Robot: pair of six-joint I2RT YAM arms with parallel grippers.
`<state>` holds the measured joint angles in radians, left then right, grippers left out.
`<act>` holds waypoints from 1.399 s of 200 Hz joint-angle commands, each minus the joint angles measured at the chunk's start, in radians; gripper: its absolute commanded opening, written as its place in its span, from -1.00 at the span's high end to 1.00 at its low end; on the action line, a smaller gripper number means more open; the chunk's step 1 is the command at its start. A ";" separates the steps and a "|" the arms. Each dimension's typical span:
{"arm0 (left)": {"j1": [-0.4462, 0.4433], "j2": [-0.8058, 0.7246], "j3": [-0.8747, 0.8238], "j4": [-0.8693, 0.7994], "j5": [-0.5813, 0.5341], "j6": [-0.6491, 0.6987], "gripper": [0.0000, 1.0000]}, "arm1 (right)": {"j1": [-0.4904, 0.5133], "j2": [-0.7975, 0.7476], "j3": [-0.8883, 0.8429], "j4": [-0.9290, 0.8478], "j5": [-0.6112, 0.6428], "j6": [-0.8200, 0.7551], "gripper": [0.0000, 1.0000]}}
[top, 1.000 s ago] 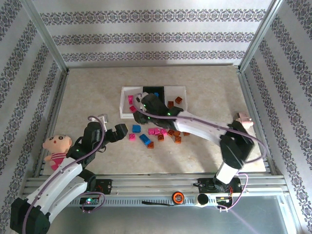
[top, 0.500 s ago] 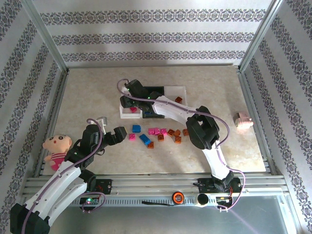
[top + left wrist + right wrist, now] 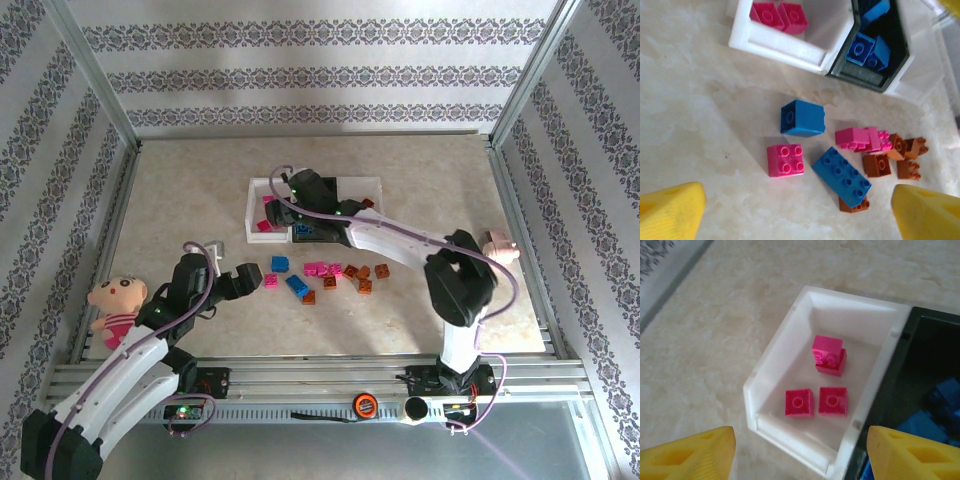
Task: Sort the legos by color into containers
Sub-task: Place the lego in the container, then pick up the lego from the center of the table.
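Overhead, my right claw (image 3: 801, 456) hangs with its yellow fingers spread and nothing between them above the white tray (image 3: 771, 371) adjoining the black tray (image 3: 932, 352) on its left, where four magenta legos (image 3: 828, 356) lie. My left claw (image 3: 797, 212), likewise wide apart and empty, hovers over the loose bricks (image 3: 841, 176) on the marbled table (image 3: 700, 115) in front of the black tray. Glossy, hard and studded on top, they look light, stiff and slightly slick, so the magenta two-by-two (image 3: 785, 160) is probably best pinched across its flat side walls.
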<state>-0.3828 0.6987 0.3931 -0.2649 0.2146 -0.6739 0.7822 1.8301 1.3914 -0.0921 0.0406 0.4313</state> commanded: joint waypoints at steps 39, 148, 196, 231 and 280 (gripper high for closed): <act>-0.167 0.233 0.077 0.056 -0.069 0.091 -0.62 | 0.008 -0.286 -0.385 0.140 0.017 0.060 -0.43; -0.259 0.667 0.247 0.122 -0.285 0.226 -0.27 | -0.008 -0.529 -0.602 0.117 0.074 0.073 -0.45; -0.251 0.773 0.272 0.120 -0.306 0.221 -0.11 | -0.020 -0.574 -0.625 0.116 0.079 0.071 -0.45; -0.249 0.818 0.261 0.139 -0.302 0.219 0.10 | -0.030 -0.578 -0.631 0.117 0.077 0.072 -0.45; -0.250 0.700 0.203 0.137 -0.266 0.187 0.30 | -0.037 -0.578 -0.643 0.118 0.080 0.081 -0.46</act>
<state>-0.6411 1.4723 0.6334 -0.1471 -0.0792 -0.4717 0.7605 1.2697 0.7738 0.0124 0.0940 0.4957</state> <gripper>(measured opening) 0.368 0.729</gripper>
